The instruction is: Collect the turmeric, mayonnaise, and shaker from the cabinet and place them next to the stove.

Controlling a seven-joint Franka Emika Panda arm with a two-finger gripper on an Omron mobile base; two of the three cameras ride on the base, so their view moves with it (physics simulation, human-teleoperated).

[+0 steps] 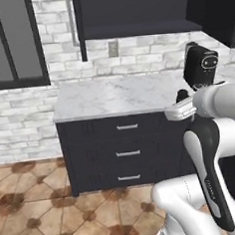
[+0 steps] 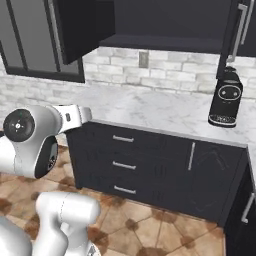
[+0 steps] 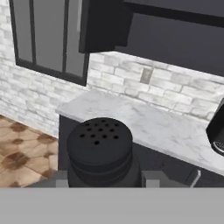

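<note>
The shaker (image 3: 99, 144), squat and black with a perforated round top, stands between my fingertips at the bottom of the hand view; my gripper (image 3: 105, 180) is shut on it. In the left base view my gripper (image 1: 180, 103) hovers at the counter's front edge with the shaker (image 1: 181, 95) poking up as a dark knob. The cabinet (image 1: 131, 18) (image 2: 165, 22) (image 3: 175, 43) hangs open above the counter, its interior dark. The turmeric, the mayonnaise and the stove are out of view.
A white marble counter (image 1: 112, 95) (image 2: 150, 112) (image 3: 148, 127) tops dark drawers (image 1: 127, 151) (image 2: 122, 165). A black coffee machine (image 1: 201, 64) (image 2: 226, 97) stands on it at the right. The cabinet's open doors (image 2: 82, 27) (image 1: 216, 9) jut out overhead. A dark-framed window (image 1: 11, 43) is at the left.
</note>
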